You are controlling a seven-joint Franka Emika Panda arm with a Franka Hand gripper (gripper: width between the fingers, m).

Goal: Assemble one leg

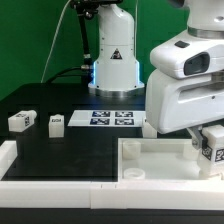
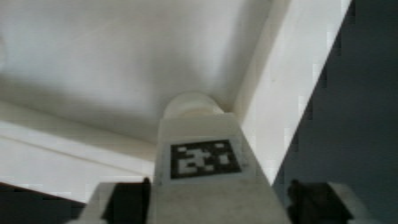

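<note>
Jaws: still open, closing on the leg (image 2: 206, 158), which sits between the two dark fingers (image 2: 125, 202) of the gripper (image 2: 217, 203) (contact at one pad is too blurred to confirm).
Room: a plain green backdrop (image 1: 30, 45) stands behind everything.
Surface: one black matte table (image 1: 75, 145), with a raised white border (image 1: 55, 172) along its near edge, beside the tray piece.
Arm base: one, glossy white and rounded (image 1: 112, 60), beyond the tray piece's far edge.
Gripper: one (image 1: 211, 136), a bulky white shell over the tray piece, toward the exterior view's right.
Tray piece: one, large, white, squarish plastic with raised walls (image 1: 150, 146) and a round socket at the near corner.
Marker board: one (image 1: 112, 119), thin, flat and white with several square black-and-white tags, on the table just beyond the tray piece's far corner.
Legs: four counted, all small stubby white blocks with a square tag on a face.
Leg between the fingers: the leg (image 1: 213, 148) is at the tray piece's end on the exterior view's right (whether it touches the tray I cannot tell).
Loose legs: three (image 1: 21, 121) (image 1: 56, 123), apart from each other on the table, two well off the tray piece toward the exterior view's left, one by the tray piece's far edge near the gripper.
</note>
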